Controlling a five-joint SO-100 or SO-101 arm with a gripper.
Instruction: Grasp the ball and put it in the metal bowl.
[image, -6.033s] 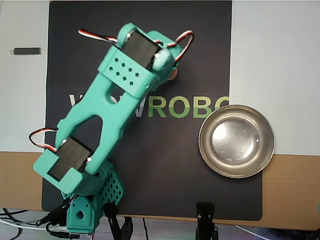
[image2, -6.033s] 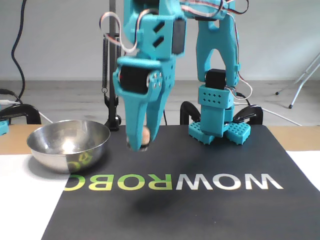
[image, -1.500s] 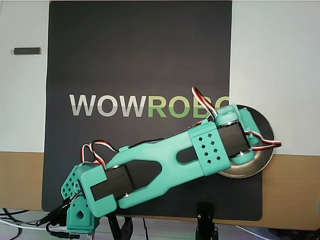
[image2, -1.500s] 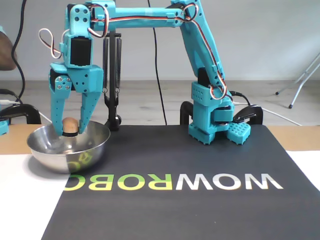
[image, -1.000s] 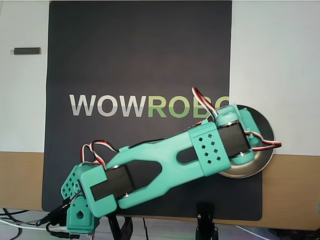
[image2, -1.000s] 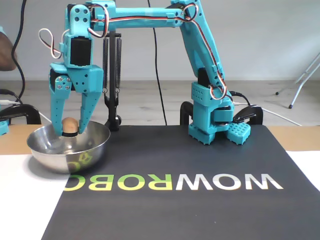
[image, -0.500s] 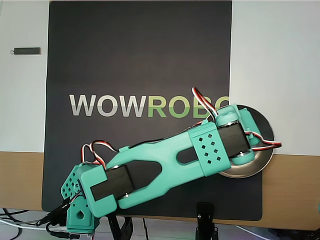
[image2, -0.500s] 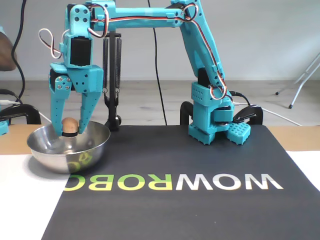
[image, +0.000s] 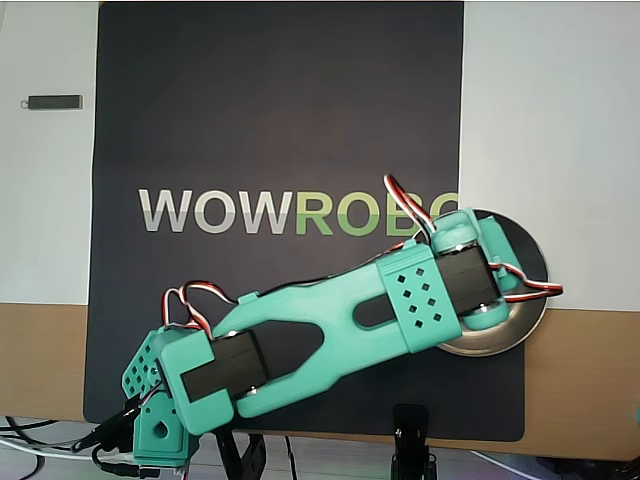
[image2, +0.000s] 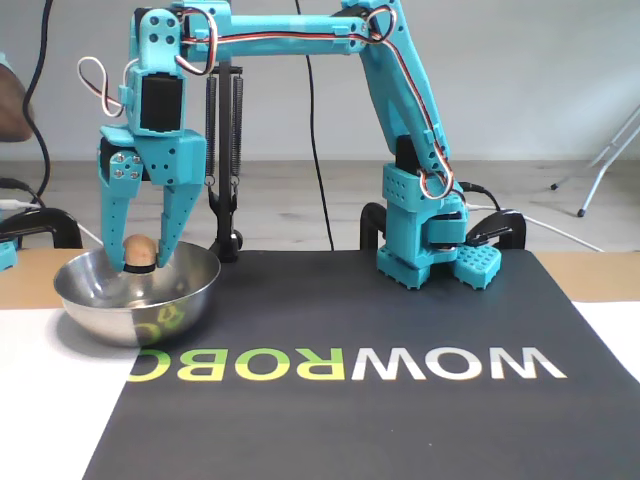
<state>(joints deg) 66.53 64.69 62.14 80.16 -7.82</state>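
In the fixed view my gripper (image2: 141, 264) points straight down over the metal bowl (image2: 140, 312) at the left. Its two teal fingers are shut on the small tan ball (image2: 139, 250), which hangs just inside the bowl, level with the rim. I cannot tell whether the ball touches the bowl's bottom. In the overhead view the arm's wrist (image: 462, 278) covers the gripper and the ball. Only the right and lower rim of the shiny bowl (image: 512, 330) shows beneath it.
The bowl stands at the edge of a black mat (image2: 330, 310) with WOWROBO lettering. The arm's base (image2: 425, 245) is at the mat's far side. A small dark stick (image: 52, 102) lies on the white table. Black clamps (image2: 228, 245) and cables stand behind the mat.
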